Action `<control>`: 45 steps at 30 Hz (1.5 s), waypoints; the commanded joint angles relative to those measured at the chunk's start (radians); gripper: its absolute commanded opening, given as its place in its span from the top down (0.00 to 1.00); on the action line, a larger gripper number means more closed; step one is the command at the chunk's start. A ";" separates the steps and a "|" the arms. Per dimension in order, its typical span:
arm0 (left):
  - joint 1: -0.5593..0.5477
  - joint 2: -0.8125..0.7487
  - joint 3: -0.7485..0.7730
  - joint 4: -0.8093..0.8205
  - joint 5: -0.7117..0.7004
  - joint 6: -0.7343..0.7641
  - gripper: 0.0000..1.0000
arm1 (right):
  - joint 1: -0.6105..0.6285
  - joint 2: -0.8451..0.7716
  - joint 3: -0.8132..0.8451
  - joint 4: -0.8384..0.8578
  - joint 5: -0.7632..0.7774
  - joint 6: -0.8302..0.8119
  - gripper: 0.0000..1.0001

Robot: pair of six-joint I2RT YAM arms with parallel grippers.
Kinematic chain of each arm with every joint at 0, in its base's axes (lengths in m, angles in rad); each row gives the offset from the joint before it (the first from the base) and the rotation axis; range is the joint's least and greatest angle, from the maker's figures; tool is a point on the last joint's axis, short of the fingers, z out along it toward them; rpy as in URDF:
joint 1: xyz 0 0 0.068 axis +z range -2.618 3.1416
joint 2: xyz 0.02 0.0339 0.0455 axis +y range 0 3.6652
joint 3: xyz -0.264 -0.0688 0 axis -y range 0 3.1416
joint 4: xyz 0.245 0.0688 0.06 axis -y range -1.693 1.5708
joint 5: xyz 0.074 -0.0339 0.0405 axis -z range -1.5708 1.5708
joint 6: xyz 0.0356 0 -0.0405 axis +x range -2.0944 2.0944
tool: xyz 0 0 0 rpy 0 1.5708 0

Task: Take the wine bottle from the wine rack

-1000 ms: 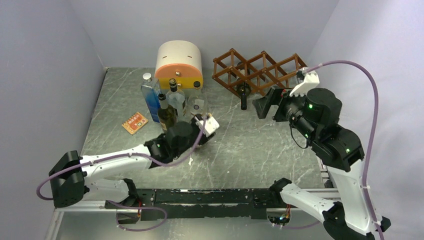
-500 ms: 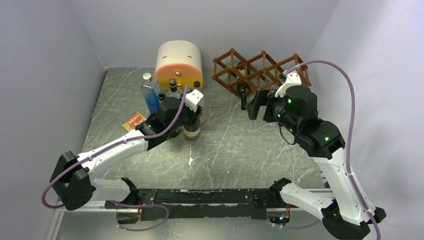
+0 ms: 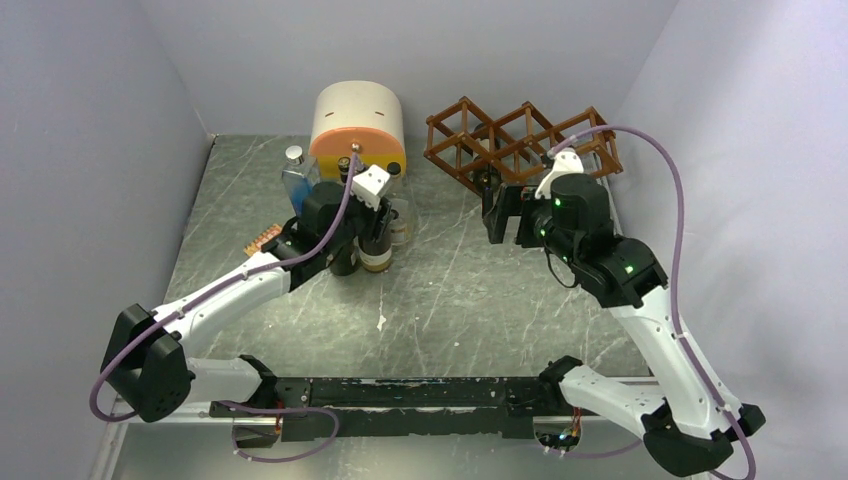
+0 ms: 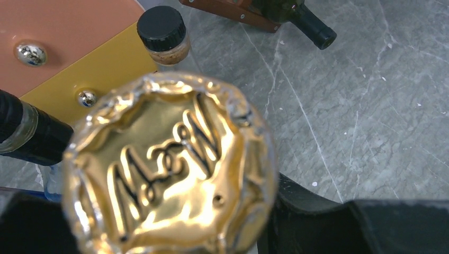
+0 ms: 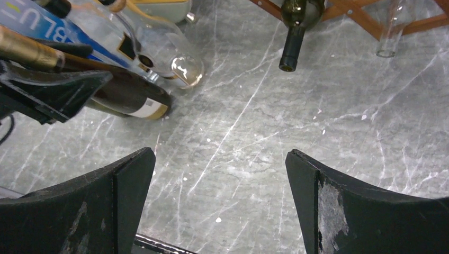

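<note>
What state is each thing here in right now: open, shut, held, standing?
Left gripper: shut on the gold-capped bottle.
Gold-capped bottle: upright, gripped near its top.
Right gripper: open, empty.
Wine bottle: lying in the wine rack, neck poking out.

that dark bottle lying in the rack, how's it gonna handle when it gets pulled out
Probably slippery: the dark bottle is glossy glass, and only its slim neck pokes out of the wine rack. Being round, it would likely roll if laid on the table. It is probably fragile if it drops onto that hard, stone-look top.
</note>
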 commanded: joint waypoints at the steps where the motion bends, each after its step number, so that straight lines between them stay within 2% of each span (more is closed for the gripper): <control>1: 0.028 -0.054 0.057 0.316 0.072 -0.021 0.93 | 0.002 0.014 -0.043 0.059 -0.009 0.003 0.00; 6: 0.074 -0.025 0.091 0.271 0.142 -0.083 0.93 | 0.003 0.042 -0.060 0.087 -0.036 0.007 0.01; 7: 0.077 -0.024 0.096 0.258 0.151 -0.085 0.89 | 0.002 0.045 -0.061 0.090 -0.038 0.007 0.00; 10: 0.083 -0.049 0.083 0.237 0.189 -0.052 0.60 | 0.002 0.055 -0.069 0.094 -0.041 0.009 0.00; 12: 0.084 -0.076 0.056 0.252 0.182 -0.038 0.46 | 0.002 0.056 -0.077 0.095 -0.042 0.011 0.00; 16: 0.083 -0.110 0.039 0.250 0.151 -0.005 0.32 | 0.002 0.054 -0.093 0.095 -0.042 0.014 0.00; 18: 0.083 -0.120 0.050 0.233 0.160 0.004 0.14 | 0.001 0.055 -0.099 0.099 -0.044 0.016 0.00; 21: 0.083 -0.145 0.062 0.209 0.203 0.020 0.03 | 0.003 0.058 -0.123 0.111 -0.046 0.020 0.00; 23: 0.082 -0.171 0.075 0.186 0.234 0.047 0.00 | 0.003 0.062 -0.150 0.128 -0.045 0.020 0.00; 28: 0.082 -0.266 0.059 0.200 0.256 0.070 0.00 | 0.002 0.086 -0.204 0.165 -0.033 0.027 0.00; 35: 0.077 -0.294 0.005 0.347 0.490 -0.033 0.02 | -0.002 0.118 -0.297 0.274 0.015 0.041 0.00; 38: 0.054 -0.277 0.004 0.353 0.519 -0.026 0.02 | -0.024 0.128 -0.352 0.363 0.008 0.040 0.00; 40: 0.022 -0.275 0.001 0.338 0.491 0.016 0.01 | -0.080 0.143 -0.382 0.414 -0.012 0.037 0.00; 45: -0.141 -0.275 -0.022 0.307 0.400 0.142 0.00 | -0.294 0.211 -0.375 0.525 -0.190 0.043 0.00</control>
